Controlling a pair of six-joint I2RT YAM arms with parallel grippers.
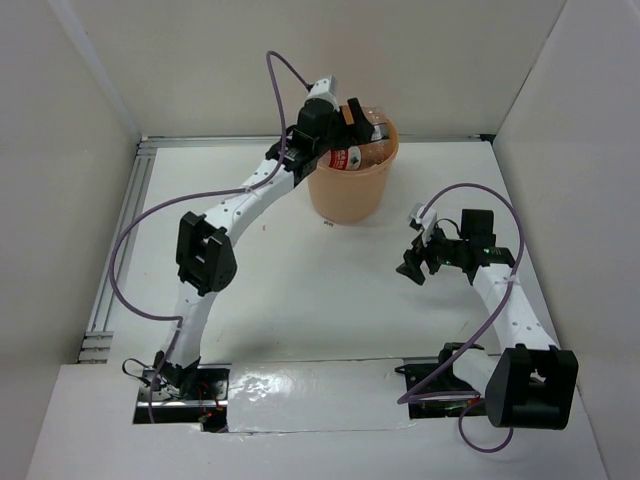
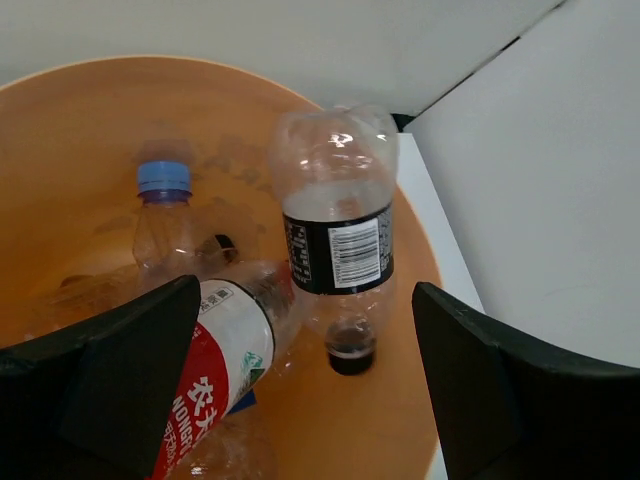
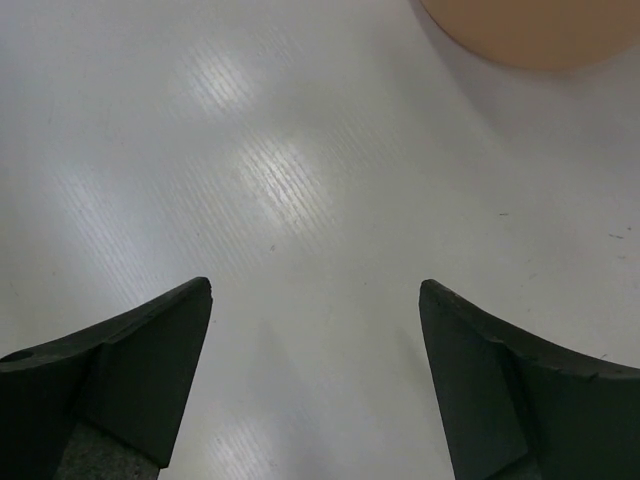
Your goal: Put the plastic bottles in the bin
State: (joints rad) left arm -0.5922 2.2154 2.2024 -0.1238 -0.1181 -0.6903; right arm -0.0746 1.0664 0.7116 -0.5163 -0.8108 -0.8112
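The orange bin [image 1: 350, 195] stands at the back middle of the table. My left gripper [image 1: 352, 122] hovers over its mouth, open and holding nothing [image 2: 306, 290]. Inside the bin [image 2: 60, 150] a clear bottle with a dark label [image 2: 337, 250] stands cap down against the wall. A blue-capped clear bottle [image 2: 165, 215] and a red-and-white labelled bottle [image 2: 220, 370] lie beside it. The red-labelled one also shows in the top view [image 1: 347, 158]. My right gripper [image 1: 415, 262] is open and empty above bare table [image 3: 315, 287], right of the bin and nearer the front. An orange-yellow bottle is not in view.
White walls enclose the table on the left, back and right. A metal rail [image 1: 120, 250] runs along the left edge. The bin's base [image 3: 530, 30] shows at the top right of the right wrist view. A tiny dark scrap [image 1: 329, 225] lies in front of the bin.
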